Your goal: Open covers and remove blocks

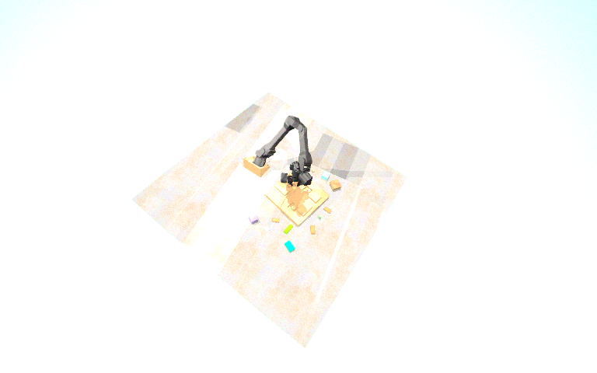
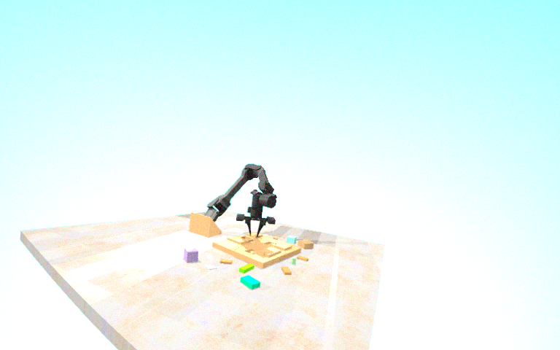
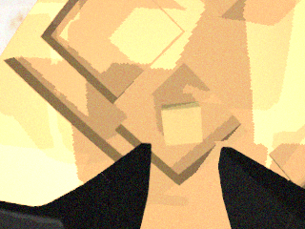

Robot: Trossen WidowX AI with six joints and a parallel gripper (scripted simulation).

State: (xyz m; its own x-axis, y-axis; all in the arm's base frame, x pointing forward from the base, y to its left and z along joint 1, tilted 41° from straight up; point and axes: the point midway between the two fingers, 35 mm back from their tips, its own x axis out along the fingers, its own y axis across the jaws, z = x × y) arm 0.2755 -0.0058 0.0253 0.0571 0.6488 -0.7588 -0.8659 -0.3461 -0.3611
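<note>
Probably the purple cube [image 1: 253, 219] [image 2: 190, 254], at the left among the loose pieces on the table, would pinch easily across two flat sides, though whether it came out of a well cannot be told. Further right, the lime bar [image 1: 288, 228] [image 2: 246, 268] and the teal block [image 1: 289, 245] [image 2: 250, 282] look rigid and light, best taken across their narrow width. The puzzle board [image 1: 299, 222] [image 2: 237, 254] [image 3: 29, 138] lies flat behind them, its raised covers pale and hard-edged; which ones are fully open is unclear in the patchy shadow. Near the middle of the wrist view a square cover [image 3: 143, 114] carries a small upright knob [image 3: 182, 125], turned slightly against the cover's edges. That knob is the natural hold: stiff, small and likely to slip if nipped by its corners, so the fingers should square up to its faces, or push on it sideways, along whatever path the track or pin allows. As for pose, the arm [image 1: 277, 138] [image 2: 235, 189] rises at the left by a wooden wedge [image 1: 255, 168] [image 2: 200, 224], climbs to a high elbow and folds down on the right, the hand pointing almost straight down over the board's far part. The gripper [image 1: 294, 182] [image 2: 253, 236] [image 3: 186, 155] is part-open and grasping nothing, its slim tips well separated, with the knob ahead of their gap in the wrist view.
</note>
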